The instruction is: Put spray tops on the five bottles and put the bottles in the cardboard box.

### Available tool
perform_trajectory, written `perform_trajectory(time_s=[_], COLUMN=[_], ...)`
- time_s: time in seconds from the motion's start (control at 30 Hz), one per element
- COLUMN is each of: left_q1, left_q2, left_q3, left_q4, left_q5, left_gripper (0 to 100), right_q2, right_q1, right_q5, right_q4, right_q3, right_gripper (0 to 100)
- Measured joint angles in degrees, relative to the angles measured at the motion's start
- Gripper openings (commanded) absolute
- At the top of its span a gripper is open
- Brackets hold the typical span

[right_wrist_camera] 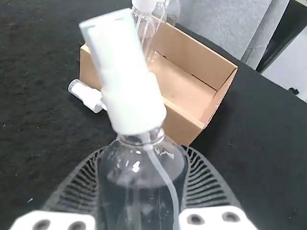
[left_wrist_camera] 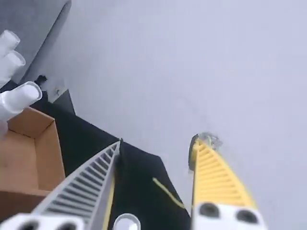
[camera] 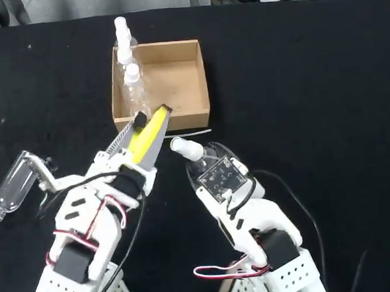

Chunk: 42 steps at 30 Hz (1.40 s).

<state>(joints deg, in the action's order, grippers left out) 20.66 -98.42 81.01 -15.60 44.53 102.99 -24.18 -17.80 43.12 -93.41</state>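
Bench (camera: pixel 310 79); cardboard box (camera: pixel 171 78) at far centre-left; left tool (camera: pixel 147 126) released, empty, at the box's near wall; right tool (camera: pixel 205 155) we find clenched on a capped bottle (right_wrist_camera: pixel 139 184), its long axis pointing far-left toward the box, just beyond its spray top (camera: pixel 182 147).

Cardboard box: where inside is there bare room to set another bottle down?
The right half of the brown cardboard box is bare, between its right wall and the clear plastic bottles along its left wall. The front-left corner is crowded: the left gripper hovers there.
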Motion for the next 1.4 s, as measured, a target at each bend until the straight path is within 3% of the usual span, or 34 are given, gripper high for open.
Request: perform_trajectory(time_s=[0.27, 0.63, 0.93, 1.4], left_q1=[-0.79, -10.55, -11.43, -11.16], left_q2=[-4.13, -4.57, -4.57, -4.48], left_q3=[0.00, 6.95, 10.99, 11.52], left_q4=[-1.05, -1.14, -1.14, -1.14], left_q5=[0.09, -4.13, -4.22, -4.48], left_gripper=[21, 21, 9, 8], right_q2=[0.00, 0.00, 0.00, 0.00], right_q1=[0.00, 0.00, 0.00, -2.20], right_q5=[5.36, 8.97, 9.41, 9.49], right_q4=[0.00, -2.20, -3.08, -7.74], right_q3=[0.00, 0.00, -0.26, -3.34], right_gripper=[5.7, 5.4, 5.4, 5.4])
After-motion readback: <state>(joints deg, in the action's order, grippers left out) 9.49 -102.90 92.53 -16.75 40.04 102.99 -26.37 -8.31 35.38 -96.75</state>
